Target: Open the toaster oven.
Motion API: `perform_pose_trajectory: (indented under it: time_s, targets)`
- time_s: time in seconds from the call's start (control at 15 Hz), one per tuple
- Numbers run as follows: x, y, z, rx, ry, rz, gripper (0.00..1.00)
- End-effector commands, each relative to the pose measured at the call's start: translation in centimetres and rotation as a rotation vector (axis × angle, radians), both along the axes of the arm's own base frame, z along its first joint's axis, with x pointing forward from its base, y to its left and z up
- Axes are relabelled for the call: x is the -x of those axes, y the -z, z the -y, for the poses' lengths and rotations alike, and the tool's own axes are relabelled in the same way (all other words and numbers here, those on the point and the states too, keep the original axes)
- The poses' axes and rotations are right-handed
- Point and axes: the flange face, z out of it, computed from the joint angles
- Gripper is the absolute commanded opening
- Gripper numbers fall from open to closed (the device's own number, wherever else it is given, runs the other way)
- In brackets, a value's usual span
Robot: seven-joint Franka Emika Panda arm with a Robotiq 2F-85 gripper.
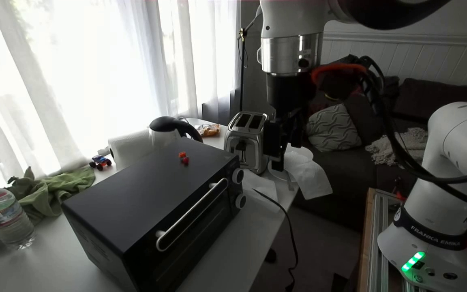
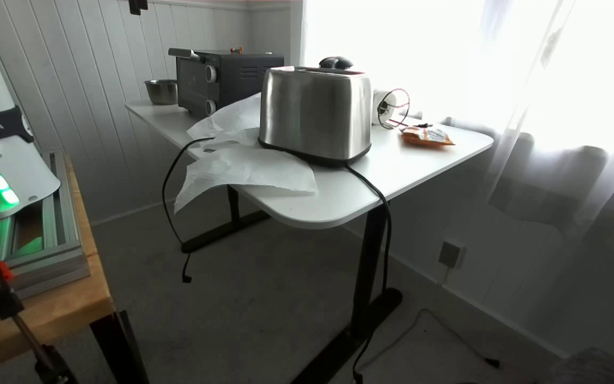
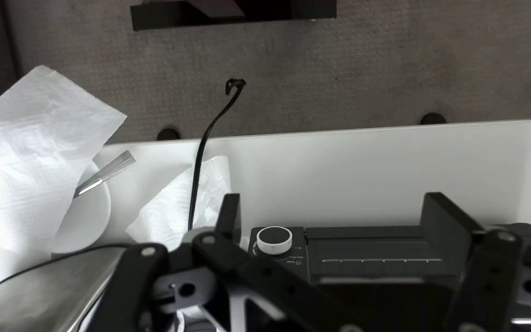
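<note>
The black toaster oven (image 1: 148, 190) stands on the white table with its front door shut. It also shows in an exterior view (image 2: 227, 80). Its long silver handle (image 1: 193, 215) runs along the top of the door, with two round knobs beside it. In the wrist view the oven front (image 3: 376, 251) and one knob (image 3: 274, 240) show between and below the fingers; the handle is not clearly seen there. My gripper (image 1: 287, 156) points down, apart from the oven, past its knob end. Its two fingers (image 3: 332, 205) are wide apart with nothing between them.
A silver slot toaster (image 1: 246, 142) stands beside the oven's knob end. Paper towels (image 1: 308, 174) and a black cord (image 1: 286, 215) hang over the table edge. Small red items (image 1: 183, 158) lie on the oven. A kettle (image 1: 168, 127) and a water bottle (image 1: 4, 215) stand nearby.
</note>
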Motion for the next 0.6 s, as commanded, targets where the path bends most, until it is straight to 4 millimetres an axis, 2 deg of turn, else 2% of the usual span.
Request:
perform_pose_trajectory:
  time_s: [0.0, 0.53]
  targets:
    - [-1.4, 0.9, -0.7, -0.109, 0.126, 0.0, 1.0]
    - [-6.1, 3.5, -0.1, -0.24, 0.203, 0.071, 1.0]
